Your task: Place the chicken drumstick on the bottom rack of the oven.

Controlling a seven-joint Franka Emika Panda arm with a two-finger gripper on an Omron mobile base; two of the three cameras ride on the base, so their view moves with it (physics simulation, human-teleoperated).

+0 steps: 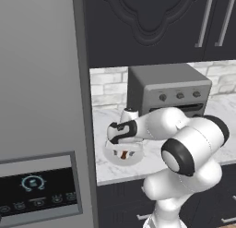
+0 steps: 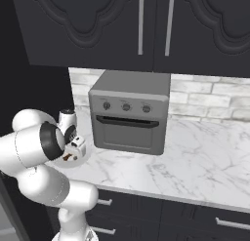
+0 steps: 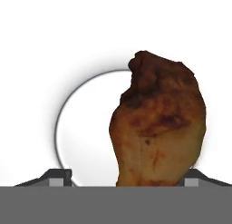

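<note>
Item: chicken drumstick (image 3: pixel 156 123), reddish-brown with a darker, charred top. In the hand view it fills the centre and right of the frame, directly above my fingertips (image 3: pixel 58 177), one at lower left and one at lower right. It lies on a white plate (image 3: pixel 86 128), whose round inner well shows to the left of the meat. In the left base view the drumstick (image 1: pixel 124 154) is a small red-brown fleck at centre frame, on the plate (image 1: pixel 120 159), under my hand. In the right base view it (image 2: pixel 67 157) shows at left of centre, on the plate (image 2: pixel 78 160).

Item: my claw (image 3: pixel 122 180). Its tips stand wide apart, one on either side of the drumstick's lower part; neither visibly presses the meat. In the left base view the claw (image 1: pixel 124 144) points down over the plate at centre frame.

Item: desk (image 2: pixel 195 157), white marble with grey veins; it carries the plate near its left end.

Item: small grey box oven (image 2: pixel 129 115) with three knobs, on the desk at centre of the right base view, to the right of the plate and apart from it.

Item: dark upper cabinets (image 2: pixel 146 25) with silver handles, top of frame; pale brick wall (image 2: pixel 210 98) behind the desk.

Item: tall grey panel (image 1: pixel 41 75) with a dark display (image 1: pixel 37 190), left side of the left base view.
</note>
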